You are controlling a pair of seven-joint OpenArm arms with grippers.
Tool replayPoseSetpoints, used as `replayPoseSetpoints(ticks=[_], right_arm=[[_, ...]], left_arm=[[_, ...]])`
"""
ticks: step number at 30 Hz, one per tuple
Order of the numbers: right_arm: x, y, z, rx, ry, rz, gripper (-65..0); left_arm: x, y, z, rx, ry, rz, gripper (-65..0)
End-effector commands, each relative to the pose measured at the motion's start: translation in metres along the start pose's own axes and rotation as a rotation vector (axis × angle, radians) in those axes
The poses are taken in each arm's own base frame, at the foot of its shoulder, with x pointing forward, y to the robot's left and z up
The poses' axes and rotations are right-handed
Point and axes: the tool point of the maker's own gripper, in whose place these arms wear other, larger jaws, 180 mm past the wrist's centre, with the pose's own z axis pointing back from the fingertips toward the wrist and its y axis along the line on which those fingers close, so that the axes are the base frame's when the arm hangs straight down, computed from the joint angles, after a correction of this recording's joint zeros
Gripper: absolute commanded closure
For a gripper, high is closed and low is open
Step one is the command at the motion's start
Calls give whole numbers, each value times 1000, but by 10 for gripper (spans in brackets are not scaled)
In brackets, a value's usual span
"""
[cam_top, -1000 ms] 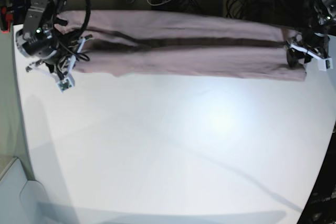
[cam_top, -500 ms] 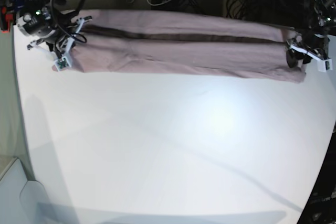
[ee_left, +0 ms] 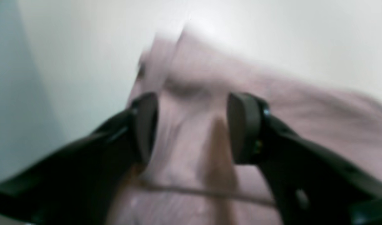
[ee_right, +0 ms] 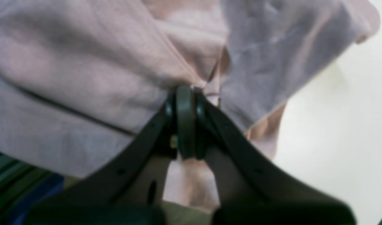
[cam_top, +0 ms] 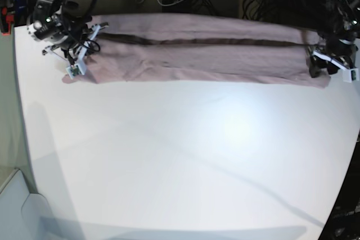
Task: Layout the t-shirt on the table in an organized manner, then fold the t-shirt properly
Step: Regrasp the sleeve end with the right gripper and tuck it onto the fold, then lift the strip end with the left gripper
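Now t-shirt (cam_top: 202, 49) stretched between claws — right claw (ee_right: 185, 93) pinching fabric, left claw (ee_left: 191, 125) spread over cloth.

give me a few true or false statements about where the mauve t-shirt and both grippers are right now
1. The dusty mauve cotton t-shirt lies as a long band along the far edge of the glossy white table. True.
2. The right gripper stands wide open above bare table. False: its jaws are shut on a bunch of the t-shirt.
3. The left gripper has its jaws apart, with cloth between them. True.
4. The t-shirt is crumpled in a heap at the table's middle. False: the middle is bare.
5. Both grippers are at the same end of the t-shirt. False: they are at opposite ends.
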Motion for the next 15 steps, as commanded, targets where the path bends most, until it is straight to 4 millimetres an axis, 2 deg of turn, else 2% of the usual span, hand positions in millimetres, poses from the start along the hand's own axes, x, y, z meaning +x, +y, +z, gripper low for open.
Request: replayPoseSetpoints(ticks=[1,4,6,8,12,15], right_arm=[[-8,2,-1,4,31,0,0],[-8,2,-1,4,29,0,0],[-7,2,-1,3,28,0,0],[-7,2,-1,3,28,0,0],[-7,2,-1,3,28,0,0],[-6,1,-1,3,26,0,0]], left_arm=[[20,2,4,2,-57,-21,-425],[24,2,4,1,-63,-27,-527],[23,2,5,2,-61,-29,-560],[25,9,8,20,-69,-22,-565],[28,47,25,120,-95,21,-564],[21,60,24,136,-61,23,-564]])
